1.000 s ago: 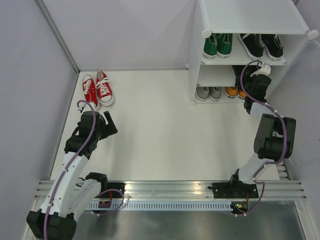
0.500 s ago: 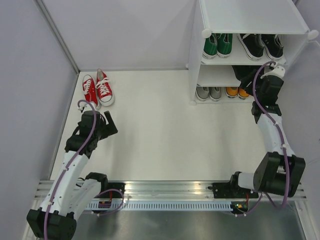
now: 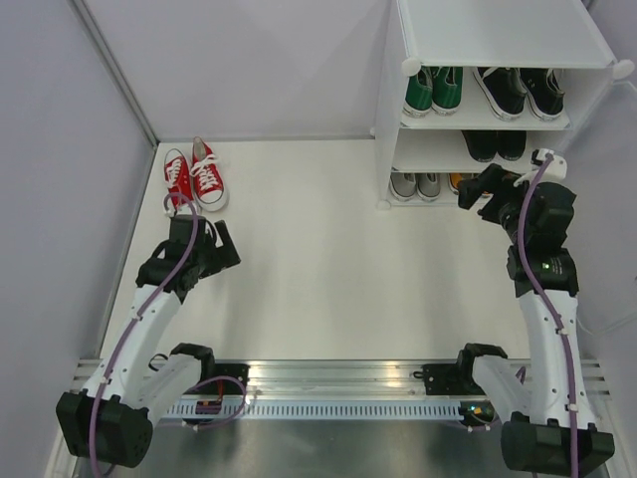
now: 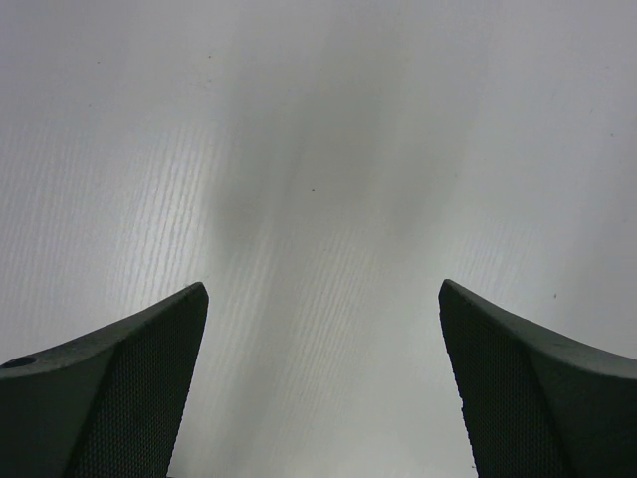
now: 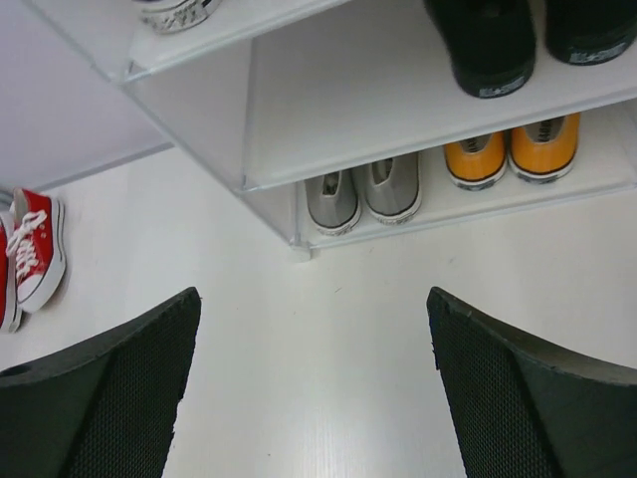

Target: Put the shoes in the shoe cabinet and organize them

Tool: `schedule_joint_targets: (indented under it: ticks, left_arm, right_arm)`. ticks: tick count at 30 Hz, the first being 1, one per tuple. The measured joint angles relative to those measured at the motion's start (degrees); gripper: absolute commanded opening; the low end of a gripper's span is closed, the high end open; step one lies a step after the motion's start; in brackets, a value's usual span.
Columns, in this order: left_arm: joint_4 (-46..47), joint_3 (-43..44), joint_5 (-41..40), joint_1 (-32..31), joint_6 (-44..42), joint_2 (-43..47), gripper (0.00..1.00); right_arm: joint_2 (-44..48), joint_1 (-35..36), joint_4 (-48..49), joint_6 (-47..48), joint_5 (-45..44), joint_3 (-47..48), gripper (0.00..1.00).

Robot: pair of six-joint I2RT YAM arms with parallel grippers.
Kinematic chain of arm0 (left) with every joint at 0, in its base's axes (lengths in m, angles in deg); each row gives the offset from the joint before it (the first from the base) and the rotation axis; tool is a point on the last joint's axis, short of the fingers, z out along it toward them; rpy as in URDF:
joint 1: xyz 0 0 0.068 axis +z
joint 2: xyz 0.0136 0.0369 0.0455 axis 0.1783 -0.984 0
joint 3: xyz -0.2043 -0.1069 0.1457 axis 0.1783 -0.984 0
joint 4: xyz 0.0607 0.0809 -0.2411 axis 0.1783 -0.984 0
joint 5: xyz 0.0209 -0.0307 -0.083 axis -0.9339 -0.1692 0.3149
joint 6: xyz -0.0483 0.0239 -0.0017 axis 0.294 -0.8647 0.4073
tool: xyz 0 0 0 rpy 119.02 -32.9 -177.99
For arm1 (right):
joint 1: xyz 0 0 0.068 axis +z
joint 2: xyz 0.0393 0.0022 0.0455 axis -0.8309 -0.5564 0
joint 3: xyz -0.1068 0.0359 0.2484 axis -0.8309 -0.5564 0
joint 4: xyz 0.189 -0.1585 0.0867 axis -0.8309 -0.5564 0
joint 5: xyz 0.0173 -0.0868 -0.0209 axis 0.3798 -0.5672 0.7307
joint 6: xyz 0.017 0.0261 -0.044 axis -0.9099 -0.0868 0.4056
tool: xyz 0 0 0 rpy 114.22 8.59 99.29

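Left gripper (image 4: 321,289): open, empty, over bare surface (image 3: 318,249) near the red shoes (image 3: 194,179). Right gripper (image 5: 314,294): open, empty, facing the cabinet (image 3: 498,40).

Red shoes: side by side, far left corner, not yet shelved. Probably light, with soft canvas and stiffer, grippy soles. Suggested hold: across the midfoot, low by the sole, clear of the laces.

Cabinet: far right corner. It holds the green pair (image 3: 433,90), black pairs (image 3: 518,92), grey pair (image 5: 363,194) and orange pair (image 5: 513,149).

A pair of shoes (image 3: 195,179) lay ahead of the left gripper (image 4: 323,393); the shoe cabinet (image 5: 274,110) stood before the right gripper (image 5: 314,388).
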Motion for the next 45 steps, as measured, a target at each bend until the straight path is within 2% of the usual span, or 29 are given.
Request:
schedule_joint_targets:
  ticks: [3,8,16,19,22,27,33,40,45]
  left_arm:
    - [-0.4,2.8,1.0,0.0,1.1,-2.7,1.0]
    - [0.2,11.3,0.8,1.2,2.6,-12.1,0.94]
    - [4.6,24.6,-0.9,9.7,4.2,-31.7,0.79]
    - [6.8,27.9,-2.3,12.2,4.3,-38.1,0.77]
    - [8.4,31.1,-3.3,12.9,4.2,-43.6,0.77]
    - [10.4,34.8,-3.7,12.5,5.5,-50.6,0.83]
    - [13.2,33.3,-4.6,12.5,14.9,-53.9,0.92]
    - [28.2,18.5,-4.2,12.5,29.0,-53.2,0.98]
    - [41.5,13.4,-4.4,12.5,36.8,-52.3,1.0]
  right_arm:
    - [0.6,4.2,-1.6,0.5,0.0,-0.6,0.98]
    - [2.6,10.3,-2.8,0.7,0.9,-2.6,0.98]
    - [6.9,17.9,-1.3,0.4,4.3,-8.7,0.97]
    - [7.0,19.3,-0.5,0.2,5.8,-10.5,0.97]
    - [7.1,20.2,0.3,0.2,6.7,-11.8,0.97]
    - [7.0,20.7,0.7,0.6,7.8,-13.2,0.97]
    - [6.5,20.8,3.1,0.2,10.7,-15.3,0.96]
    - [5.8,20.8,4.5,-0.4,13.1,-16.8,0.96]
    - [5.7,20.8,4.5,-0.4,13.9,-17.0,0.96]
